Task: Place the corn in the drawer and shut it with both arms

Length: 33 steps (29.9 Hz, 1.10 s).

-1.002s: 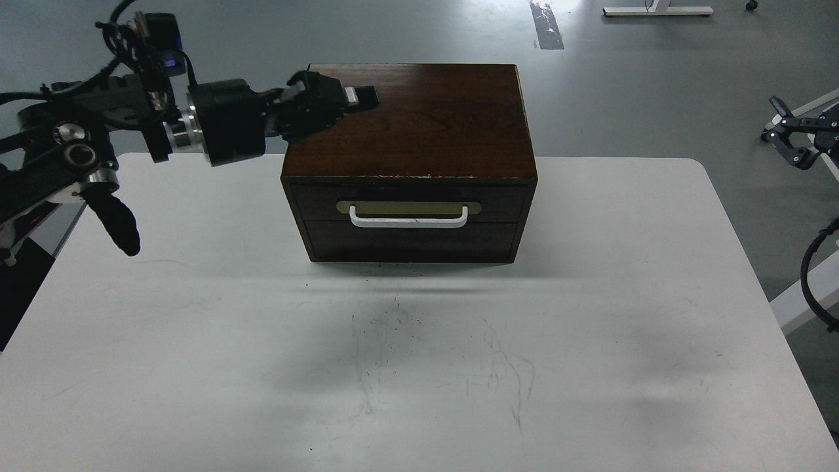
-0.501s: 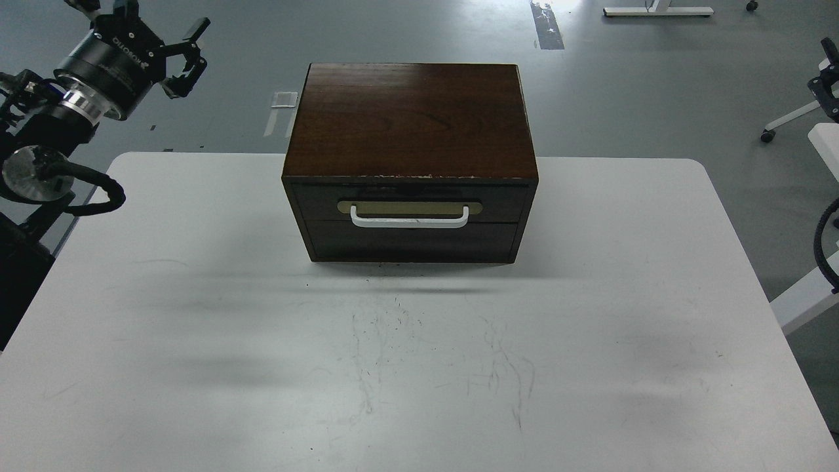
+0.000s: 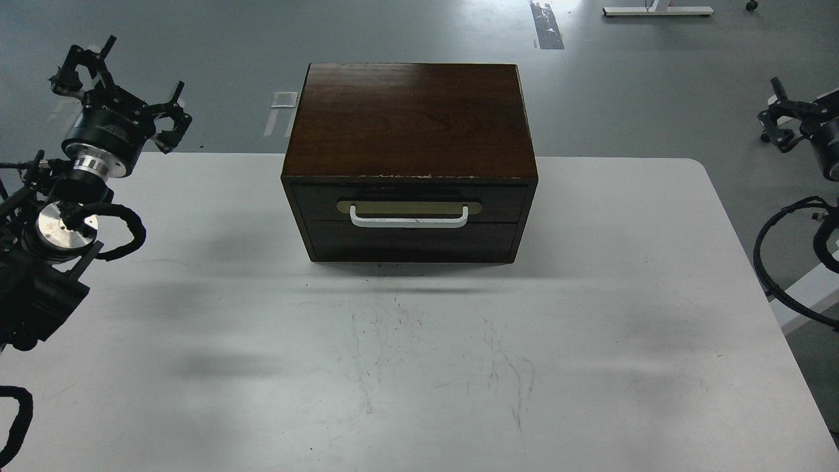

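Both my pincers spread and empty, left (image 3: 121, 85), right (image 3: 783, 108), well apart from the shut drawer (image 3: 409, 203).

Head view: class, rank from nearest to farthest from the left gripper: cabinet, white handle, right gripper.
From the left gripper, far left:
1. Cabinet, centre; its left edge comes first.
2. White handle, front of the drawer.
3. Right gripper, far right edge.

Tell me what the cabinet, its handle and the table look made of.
Cabinet: dark stained wood, by the grain and soft sheen on top; pale chips along its front top edge suggest a thin finish. Handle: white bar, painted metal or plastic, I cannot tell which, on a brass-coloured oval plate. Table: smooth white top, probably laminate, with dark scuffs.
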Each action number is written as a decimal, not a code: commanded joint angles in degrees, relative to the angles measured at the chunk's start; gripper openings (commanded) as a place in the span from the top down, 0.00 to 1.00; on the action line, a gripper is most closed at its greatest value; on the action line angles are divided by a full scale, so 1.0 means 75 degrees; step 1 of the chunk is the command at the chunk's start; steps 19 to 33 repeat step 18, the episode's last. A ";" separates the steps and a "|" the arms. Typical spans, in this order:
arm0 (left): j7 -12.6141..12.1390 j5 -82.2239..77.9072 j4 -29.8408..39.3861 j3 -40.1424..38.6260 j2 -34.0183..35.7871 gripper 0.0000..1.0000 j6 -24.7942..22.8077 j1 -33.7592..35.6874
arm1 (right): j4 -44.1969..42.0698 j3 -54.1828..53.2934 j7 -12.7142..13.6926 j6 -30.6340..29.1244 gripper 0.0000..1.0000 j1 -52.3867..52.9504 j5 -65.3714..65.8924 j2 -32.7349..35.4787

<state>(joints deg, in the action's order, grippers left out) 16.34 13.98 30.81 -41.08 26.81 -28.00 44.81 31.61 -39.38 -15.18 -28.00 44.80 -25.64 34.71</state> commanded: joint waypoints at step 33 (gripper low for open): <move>0.0013 0.0035 -0.0053 -0.0628 -0.0199 0.02 0.0000 -0.0350 | -0.0253 -0.0081 0.0220 0.0000 0.00 0.0062 -0.0448 -0.0527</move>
